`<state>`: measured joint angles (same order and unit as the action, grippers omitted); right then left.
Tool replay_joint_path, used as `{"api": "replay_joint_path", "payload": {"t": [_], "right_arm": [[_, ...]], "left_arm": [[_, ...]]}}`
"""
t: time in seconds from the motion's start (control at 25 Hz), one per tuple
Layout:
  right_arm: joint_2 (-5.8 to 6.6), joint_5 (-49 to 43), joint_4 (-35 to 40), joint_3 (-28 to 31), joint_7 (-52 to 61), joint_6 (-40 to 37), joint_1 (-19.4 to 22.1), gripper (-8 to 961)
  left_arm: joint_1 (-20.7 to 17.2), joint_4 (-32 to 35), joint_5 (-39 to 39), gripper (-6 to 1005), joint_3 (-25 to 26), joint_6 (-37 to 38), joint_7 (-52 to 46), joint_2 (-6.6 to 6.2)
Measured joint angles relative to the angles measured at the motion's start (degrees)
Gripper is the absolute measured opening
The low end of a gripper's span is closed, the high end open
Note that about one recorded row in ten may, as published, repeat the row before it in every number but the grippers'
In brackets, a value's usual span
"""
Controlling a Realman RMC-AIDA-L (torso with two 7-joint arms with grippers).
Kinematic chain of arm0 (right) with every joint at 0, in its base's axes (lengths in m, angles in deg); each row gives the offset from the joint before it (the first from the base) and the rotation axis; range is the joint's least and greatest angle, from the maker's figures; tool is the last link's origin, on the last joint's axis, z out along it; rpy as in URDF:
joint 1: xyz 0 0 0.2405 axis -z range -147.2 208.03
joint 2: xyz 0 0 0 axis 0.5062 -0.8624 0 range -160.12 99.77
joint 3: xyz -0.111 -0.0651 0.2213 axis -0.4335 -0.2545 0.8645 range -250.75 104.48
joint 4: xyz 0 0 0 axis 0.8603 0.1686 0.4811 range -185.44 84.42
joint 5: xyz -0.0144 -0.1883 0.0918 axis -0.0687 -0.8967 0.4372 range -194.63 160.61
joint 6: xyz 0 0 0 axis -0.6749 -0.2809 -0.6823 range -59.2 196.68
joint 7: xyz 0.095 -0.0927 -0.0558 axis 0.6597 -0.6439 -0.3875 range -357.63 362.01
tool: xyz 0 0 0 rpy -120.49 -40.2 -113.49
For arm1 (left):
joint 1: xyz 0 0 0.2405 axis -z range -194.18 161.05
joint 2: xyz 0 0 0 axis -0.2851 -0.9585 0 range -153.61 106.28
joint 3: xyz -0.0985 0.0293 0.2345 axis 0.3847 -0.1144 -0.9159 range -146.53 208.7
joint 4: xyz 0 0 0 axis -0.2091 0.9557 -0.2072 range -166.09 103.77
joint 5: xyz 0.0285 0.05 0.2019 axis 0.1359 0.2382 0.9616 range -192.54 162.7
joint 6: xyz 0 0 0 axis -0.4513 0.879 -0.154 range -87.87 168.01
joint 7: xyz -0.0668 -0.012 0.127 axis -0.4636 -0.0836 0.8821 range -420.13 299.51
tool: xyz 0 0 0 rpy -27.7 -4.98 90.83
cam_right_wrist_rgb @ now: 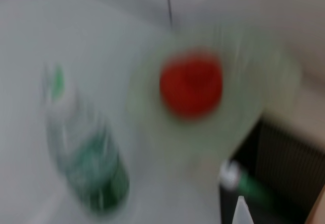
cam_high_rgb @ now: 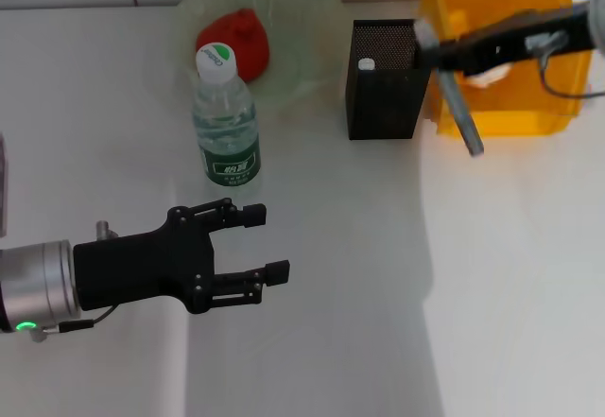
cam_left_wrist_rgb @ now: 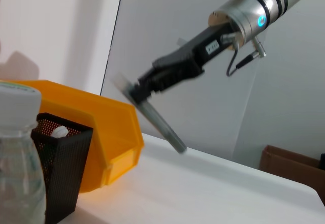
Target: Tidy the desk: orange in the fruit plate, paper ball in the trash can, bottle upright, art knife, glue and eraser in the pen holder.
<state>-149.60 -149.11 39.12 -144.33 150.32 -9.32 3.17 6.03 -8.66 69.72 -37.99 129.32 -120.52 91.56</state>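
Observation:
My right gripper (cam_high_rgb: 433, 48) hangs over the gap between the black mesh pen holder (cam_high_rgb: 383, 105) and the yellow trash can (cam_high_rgb: 529, 105), shut on a grey art knife (cam_high_rgb: 463, 114) that slants down. The left wrist view shows this same grip (cam_left_wrist_rgb: 139, 89) on the knife (cam_left_wrist_rgb: 162, 125). A white-capped glue (cam_high_rgb: 367, 63) stands in the holder. The orange (cam_high_rgb: 234, 43) lies in the pale green fruit plate (cam_high_rgb: 302, 20). In front of the plate, the bottle (cam_high_rgb: 225, 129) stands upright. My left gripper (cam_high_rgb: 267, 242) is open, low over the table before the bottle. Eraser is hidden; the paper ball shows partly in the trash can.
The yellow bin (cam_left_wrist_rgb: 106, 132) stands against the pen holder (cam_left_wrist_rgb: 61, 168) at the table's back right. A brown cardboard box (cam_left_wrist_rgb: 294, 170) sits beyond the table's far edge. The back wall runs close behind the plate.

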Motion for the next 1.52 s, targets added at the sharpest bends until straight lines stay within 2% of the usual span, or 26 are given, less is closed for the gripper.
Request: {"api": "replay_joint_path", "payload": {"t": [0.12, 0.2, 0.28, 0.48, 0.6, 0.88, 1.08, 1.28, 1.48, 1.52], "right_arm": [[0.31, 21.45, -4.44, 7.90, -11.92, 7.96, 3.70, 138], [0.37, 32.57, -12.78, 12.46, -21.06, 9.50, 3.30, 138], [0.59, 40.72, -23.36, 17.24, -29.60, 9.12, 1.05, 138], [2.29, 47.02, -47.97, 25.58, -42.33, 8.61, -6.45, 138], [2.94, 47.12, -55.53, 25.96, -46.20, 11.17, -9.31, 137], [1.97, 46.82, -58.93, 24.08, -49.59, 19.36, -11.69, 133], [1.89, 46.61, -61.97, 22.77, -51.91, 20.47, -13.81, 165], [1.90, 46.17, -62.31, 20.54, -52.10, 20.55, -13.96, 218], [2.03, 46.20, -59.94, 20.57, -52.34, 16.18, -11.80, 453], [2.02, 46.30, -58.43, 20.80, -52.57, 14.37, -10.42, 469]], "left_arm": [[-0.01, 0.06, 0.00, 800, 0.00, -0.03, 0.14, 0.05], [0.00, 0.03, 0.00, 800, -0.01, -0.06, 0.21, 0.07], [0.03, 0.15, 0.00, 800, 0.00, -0.06, 0.16, 0.07], [0.20, 0.33, 0.00, 800, 0.00, -0.02, -0.02, 0.09], [0.30, 0.22, 0.00, 800, 0.00, -0.02, -0.02, 0.09], [0.36, -0.06, 0.00, 800, 0.00, -0.11, -0.01, 0.16], [0.34, -0.09, 0.00, 800, 0.00, -0.56, 0.00, 0.27], [0.39, -0.09, 0.00, 800, 0.00, -0.74, 0.00, 0.34], [0.40, -0.08, 0.00, 800, 0.00, -0.76, 0.00, 0.29], [0.35, -0.07, 0.00, 800, 0.00, -0.70, 0.00, 0.25]]}}
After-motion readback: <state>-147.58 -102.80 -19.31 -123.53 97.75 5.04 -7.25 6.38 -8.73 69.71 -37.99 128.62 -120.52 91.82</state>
